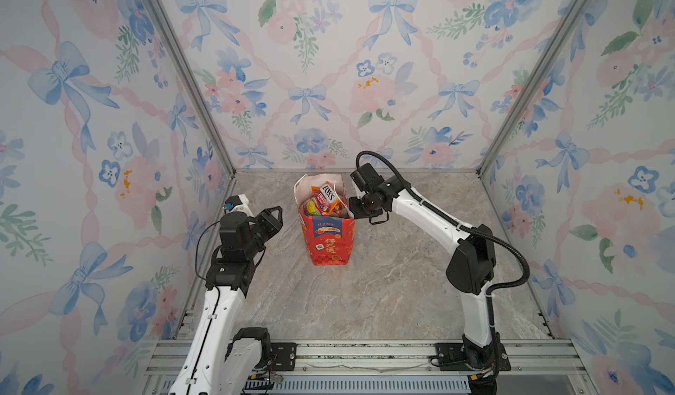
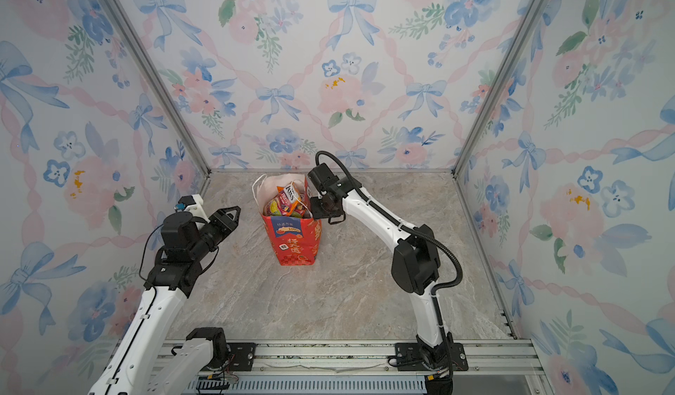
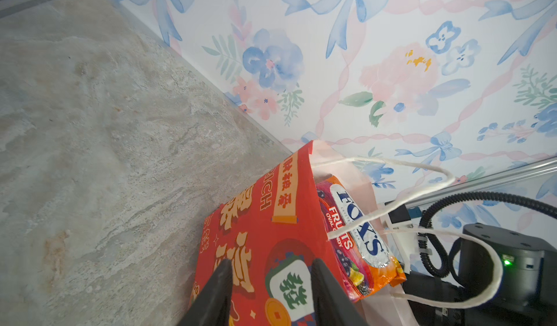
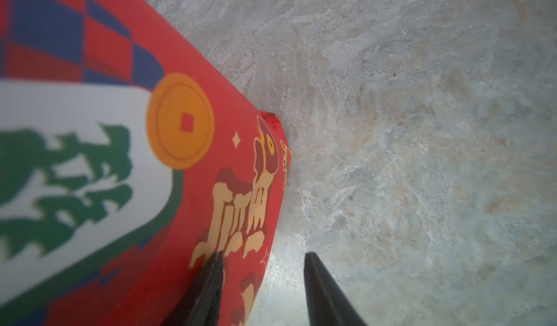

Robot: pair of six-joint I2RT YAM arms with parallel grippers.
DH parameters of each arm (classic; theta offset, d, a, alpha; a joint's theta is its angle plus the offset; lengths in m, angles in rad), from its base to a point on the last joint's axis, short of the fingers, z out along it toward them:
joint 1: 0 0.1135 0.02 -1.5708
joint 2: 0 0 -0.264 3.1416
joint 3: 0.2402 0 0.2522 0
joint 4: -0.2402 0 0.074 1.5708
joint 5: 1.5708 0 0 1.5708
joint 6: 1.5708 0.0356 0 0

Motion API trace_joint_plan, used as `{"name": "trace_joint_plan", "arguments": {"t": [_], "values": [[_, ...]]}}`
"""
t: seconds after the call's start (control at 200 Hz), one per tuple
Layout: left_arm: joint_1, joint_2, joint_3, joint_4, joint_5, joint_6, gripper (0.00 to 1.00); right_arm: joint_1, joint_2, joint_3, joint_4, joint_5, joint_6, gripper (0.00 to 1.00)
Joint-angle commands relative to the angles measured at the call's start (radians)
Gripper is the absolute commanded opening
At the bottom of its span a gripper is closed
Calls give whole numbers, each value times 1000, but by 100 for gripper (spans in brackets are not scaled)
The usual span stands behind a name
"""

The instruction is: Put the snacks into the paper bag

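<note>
Paper bag: tall, narrow red paper bag standing upright on the table, toward the far middle, between the two arms.
Bag print: a blue panel sits under the rim on the near face. Below it are cream Chinese characters and a red-and-blue checker band at the foot. On a side face, the left wrist view shows a white tile with a green character and a gold coin beside it.
Bag mouth: open, with a pale white inside. The white cord handles loop loose above the rim.
Snacks: glossy packets are piled inside the bag up to about its rim, in yellow, pink, green and orange (too crumpled together to count).
Top packet: the orange-red packet has a white oval reading "FOX'S" and the word "FRUITS". It lies tilted on the pile, and its end pokes past the rim.
Left claw: it is released, with the jaws spread and nothing between them. It hangs left of the bag, apart from it and pointing toward it.
Right claw: it is also released, with its jaws apart and empty. It is just beside the bag's right rim, pointing down along the outer wall. I cannot tell whether it touches the paper.
</note>
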Motion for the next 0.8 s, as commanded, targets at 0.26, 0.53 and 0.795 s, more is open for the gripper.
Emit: {"name": "trace_joint_plan", "arguments": {"t": [0.26, 0.53, 0.795], "values": [[24, -21, -76, -12, 29, 28, 49, -27, -78, -212, 77, -13, 26, 47], [25, -65, -131, -14, 27, 29, 49, -5, 6, -206, 133, -51, 31, 46], [27, -75, -139, -14, 33, 21, 49, 57, 92, -120, 144, -113, 56, 46]]}}
